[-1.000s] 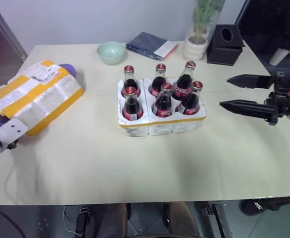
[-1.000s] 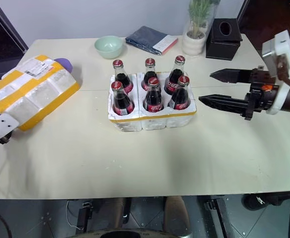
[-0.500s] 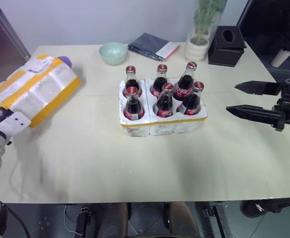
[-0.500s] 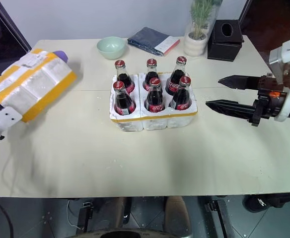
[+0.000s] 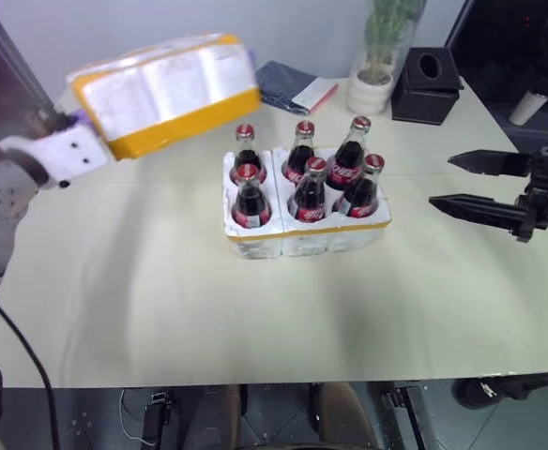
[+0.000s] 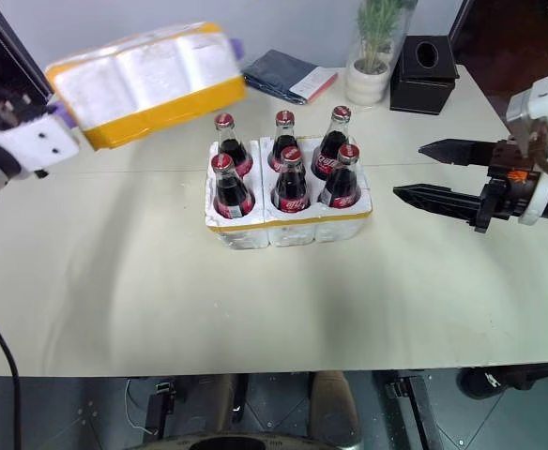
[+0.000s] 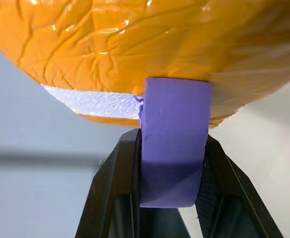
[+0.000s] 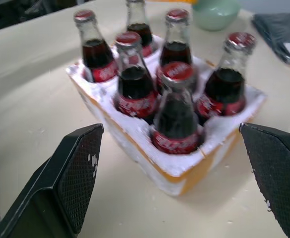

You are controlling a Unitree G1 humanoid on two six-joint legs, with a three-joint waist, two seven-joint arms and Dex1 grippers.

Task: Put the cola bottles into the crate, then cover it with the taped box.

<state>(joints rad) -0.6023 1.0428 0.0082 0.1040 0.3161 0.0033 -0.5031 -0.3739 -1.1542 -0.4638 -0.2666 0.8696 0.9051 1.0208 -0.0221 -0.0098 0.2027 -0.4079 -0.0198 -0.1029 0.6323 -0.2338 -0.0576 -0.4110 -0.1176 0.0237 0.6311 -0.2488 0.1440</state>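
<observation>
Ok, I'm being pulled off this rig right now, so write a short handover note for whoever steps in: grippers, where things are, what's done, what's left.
Left gripper: shut on the purple tab of the taped box, holding it in the air, left of and behind the crate.
Right gripper: open, empty, hovering right of the crate.
Cola bottles: all six stand upright in the crate's wells, mid-table.
Done: bottles loaded, box picked up.
Left: carry the box over the crate and set it down over the bottles.
</observation>
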